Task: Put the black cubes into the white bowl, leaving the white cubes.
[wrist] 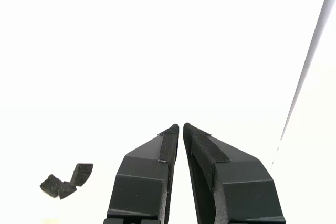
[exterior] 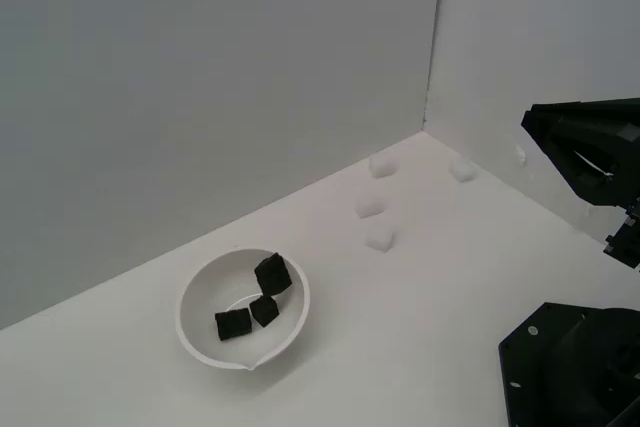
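Three black cubes (exterior: 262,297) lie inside the white bowl (exterior: 200,292) at the exterior view's lower left. The wrist view shows them (wrist: 65,182) as a dark cluster, with the bowl washed out against the bright surface. Several white cubes sit apart from the bowl near the back corner: one (exterior: 383,165), one (exterior: 371,207), one (exterior: 380,238) and another (exterior: 462,169). My gripper (exterior: 526,122) hangs at the exterior view's right edge, far from the bowl and above the surface. In the wrist view the gripper (wrist: 181,125) is shut, its fingertips almost touching, with nothing between them.
Two grey walls meet in a corner (exterior: 428,125) behind the white cubes. The arm's black base (exterior: 570,367) fills the exterior view's lower right. The bowl has a small spout (exterior: 252,362) on its near rim.
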Controlling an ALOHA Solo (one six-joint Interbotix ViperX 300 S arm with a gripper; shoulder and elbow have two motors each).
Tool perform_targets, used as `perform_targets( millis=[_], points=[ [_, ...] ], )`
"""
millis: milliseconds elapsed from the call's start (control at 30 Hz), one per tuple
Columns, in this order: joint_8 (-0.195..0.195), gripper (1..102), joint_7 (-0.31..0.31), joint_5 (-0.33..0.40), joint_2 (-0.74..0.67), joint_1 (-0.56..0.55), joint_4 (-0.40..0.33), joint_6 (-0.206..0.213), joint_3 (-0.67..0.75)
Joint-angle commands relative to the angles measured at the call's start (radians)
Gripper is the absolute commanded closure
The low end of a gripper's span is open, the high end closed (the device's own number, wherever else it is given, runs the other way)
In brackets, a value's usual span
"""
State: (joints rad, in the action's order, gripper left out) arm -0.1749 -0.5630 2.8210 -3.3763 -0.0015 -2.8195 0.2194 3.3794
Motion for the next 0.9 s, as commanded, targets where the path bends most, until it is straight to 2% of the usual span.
perform_targets(
  millis=[0,267,867],
  points=[
    [-0.005,100,0.002,-0.002,-0.017,0.000,0.002,0.008,0.015],
    [-0.005,100,0.000,0.008,-0.097,-0.043,-0.012,0.009,0.095],
    [-0.005,100,0.000,0.008,-0.098,-0.043,-0.012,0.009,0.095]
  ],
)
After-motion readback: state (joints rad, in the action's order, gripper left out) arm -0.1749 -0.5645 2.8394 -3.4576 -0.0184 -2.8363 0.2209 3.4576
